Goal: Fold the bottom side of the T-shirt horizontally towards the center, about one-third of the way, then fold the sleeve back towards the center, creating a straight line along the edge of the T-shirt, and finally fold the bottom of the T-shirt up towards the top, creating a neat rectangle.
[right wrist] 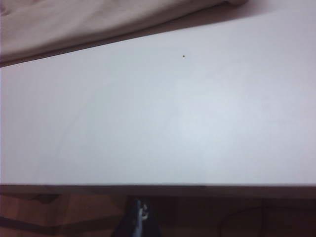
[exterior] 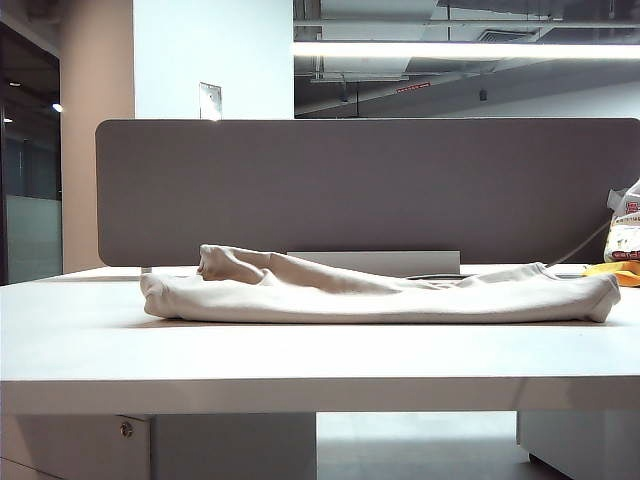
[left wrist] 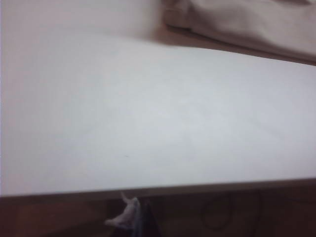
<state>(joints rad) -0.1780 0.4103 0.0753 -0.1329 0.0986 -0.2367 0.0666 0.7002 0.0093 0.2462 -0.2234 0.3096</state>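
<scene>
Beyond the desk [exterior: 300,360] edge, both shut hands [left wrist: 133,217] [right wrist: 140,222] barely visible.

Dark fingers [right wrist: 139,219] (white scrap on left)

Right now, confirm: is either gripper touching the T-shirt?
No. The T-shirt lies alone on the desk, and both wrist views show bare desk before it.

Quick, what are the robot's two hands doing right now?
Left gripper: closed, empty, back past the desk edge.
Right gripper: closed, empty, also off the T-shirt.
</scene>
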